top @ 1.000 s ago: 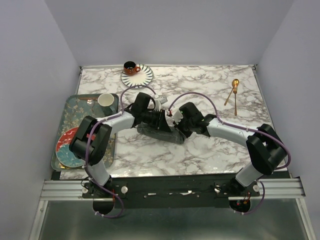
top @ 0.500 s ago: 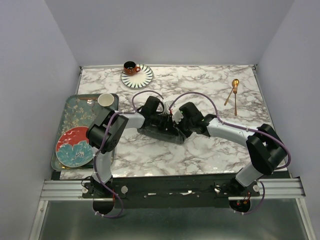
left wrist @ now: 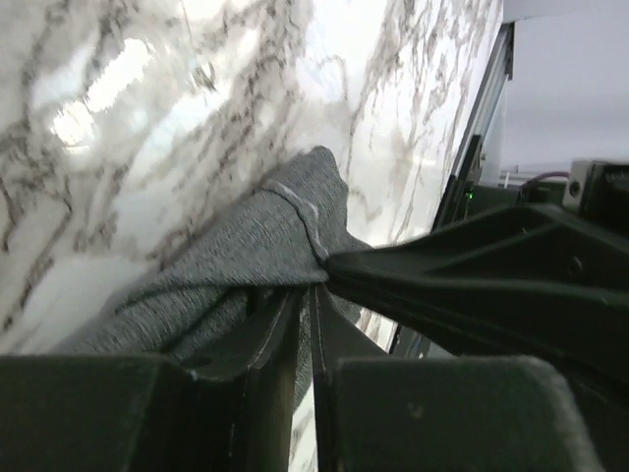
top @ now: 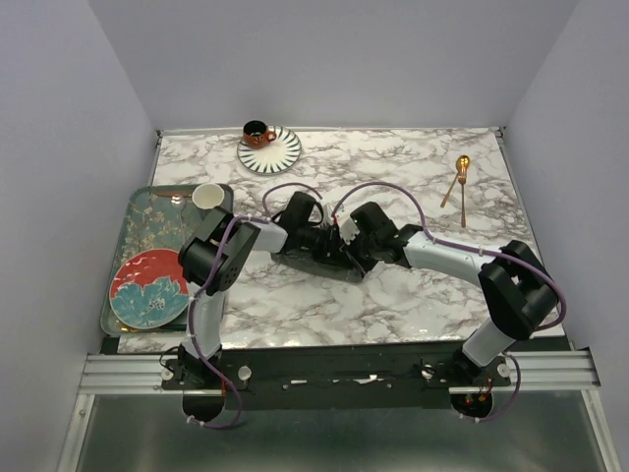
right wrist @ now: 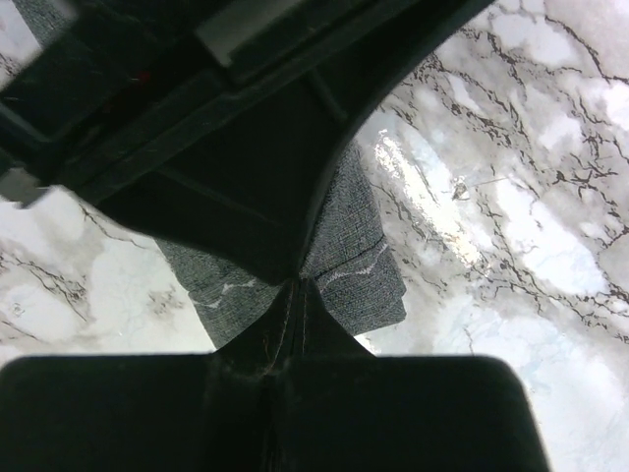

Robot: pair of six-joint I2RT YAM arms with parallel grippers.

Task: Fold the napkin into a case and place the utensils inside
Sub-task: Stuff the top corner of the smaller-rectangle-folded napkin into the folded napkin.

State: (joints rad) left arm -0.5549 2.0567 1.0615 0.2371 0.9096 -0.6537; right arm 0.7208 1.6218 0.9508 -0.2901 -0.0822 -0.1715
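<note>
Three views for you: one high, two close.
You look down across the whole counter (top: 413, 305) from above and behind its near edge. Both wrist cameras sit tight on the napkin (right wrist: 359, 251) near its right end, facing each other, a spot your overview also covers.

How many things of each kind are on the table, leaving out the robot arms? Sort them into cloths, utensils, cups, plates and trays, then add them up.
Cloths: 1, the napkin
Utensils: 2, the gold utensils
Cups: 2, the orange cup and the pale cup
Plates: 2, the striped saucer and the red plate
Trays: 1, the tray
Total: 8
</note>
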